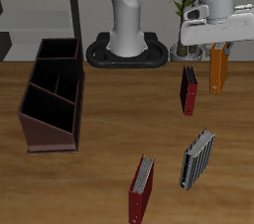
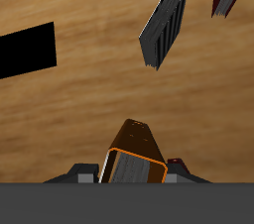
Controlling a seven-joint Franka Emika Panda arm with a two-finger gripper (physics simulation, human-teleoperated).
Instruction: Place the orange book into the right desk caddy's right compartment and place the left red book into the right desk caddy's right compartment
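My gripper [image 1: 216, 54] is shut on the orange book [image 1: 216, 70] and holds it upright above the table, well behind the striped and brighter red books. In the wrist view the orange book [image 2: 135, 157] sits between my fingers [image 2: 176, 166]. The left red book [image 1: 189, 90], dark red with a black edge strip, stands on the table just beside and below the held book. The right desk caddy [image 1: 52, 97], dark maroon with inner dividers, stands at the far side of the table from my gripper.
A grey-and-black striped book [image 1: 196, 159] stands nearer the front edge and also shows in the wrist view [image 2: 164, 24]. A brighter red book [image 1: 142, 188] stands by the front edge. The robot base [image 1: 127, 52] is at the back. A flat black shape [image 2: 27, 50] shows in the wrist view.
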